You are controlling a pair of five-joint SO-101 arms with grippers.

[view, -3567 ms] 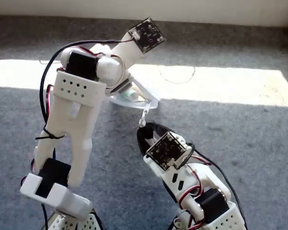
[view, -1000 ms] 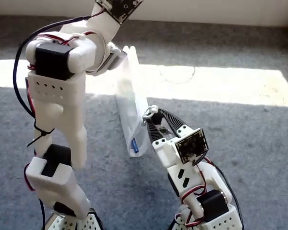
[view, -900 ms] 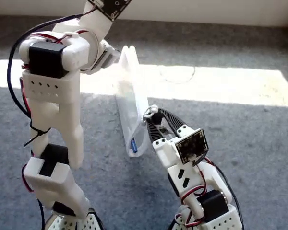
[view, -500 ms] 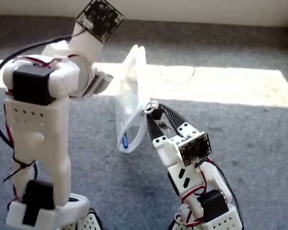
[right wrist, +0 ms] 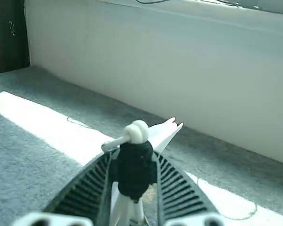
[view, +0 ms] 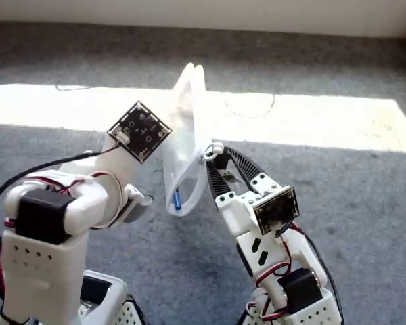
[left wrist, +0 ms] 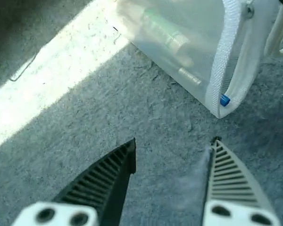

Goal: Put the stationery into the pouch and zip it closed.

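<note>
Pouch [view: 187, 132] upright, zipper pull [view: 212, 149] in right claw [view: 218, 162].

I'm looking at a grey carpeted surface [view: 365, 203] with a bright band of sunlight across it. The clear pouch [view: 186, 142] touches it with its lower corner. A thin wire [view: 250, 116] loops in the lit strip.

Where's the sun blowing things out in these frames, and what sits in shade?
High view: a sun band washes the carpet white behind the pouch, whose upper edge blends into it. Left wrist view: the band runs diagonally beside the pouch; the open left gripper hangs over shaded carpet. Right wrist view: the right gripper, shut on the zipper pull, is dark against the sunlit carpet.
</note>
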